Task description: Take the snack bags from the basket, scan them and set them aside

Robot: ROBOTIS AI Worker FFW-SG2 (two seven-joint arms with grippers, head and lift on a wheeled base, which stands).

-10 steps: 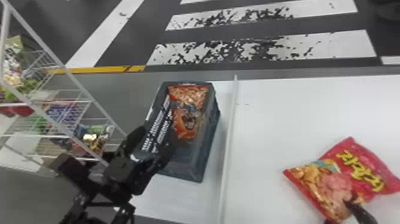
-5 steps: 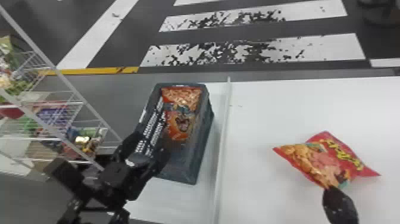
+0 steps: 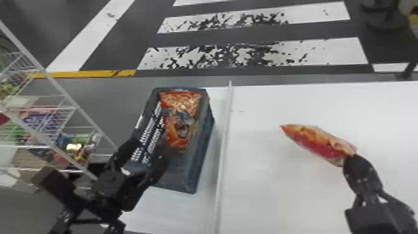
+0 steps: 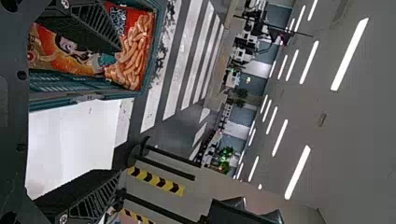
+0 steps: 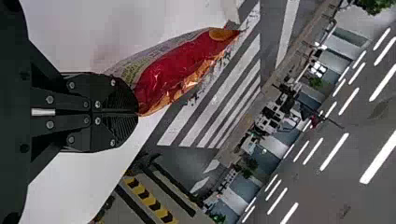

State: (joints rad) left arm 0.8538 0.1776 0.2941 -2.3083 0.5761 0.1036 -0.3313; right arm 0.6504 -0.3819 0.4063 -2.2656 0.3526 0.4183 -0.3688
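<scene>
In the head view my right gripper (image 3: 353,158) is shut on the end of a red snack bag (image 3: 320,143), held over the white table and tilted. The right wrist view has the right gripper (image 5: 135,112) with its fingers together and the bag (image 5: 182,70) stretching out from them. My left gripper (image 3: 152,146) stands open over the near left part of the dark basket (image 3: 203,155), where an orange-red snack bag (image 3: 183,124) lies. In the left wrist view the left gripper (image 4: 119,109) has its fingers wide apart, one of them above the basket's bag (image 4: 133,51).
A white wire rack (image 3: 59,102) with packaged goods stands to the left. A raised strip (image 3: 224,140) crosses the white table (image 3: 267,193) between the basket and the held bag.
The right gripper and its red bag have moved left in the head view, and the bag has turned from face-up to edge-on. The left arm stays by the basket.
</scene>
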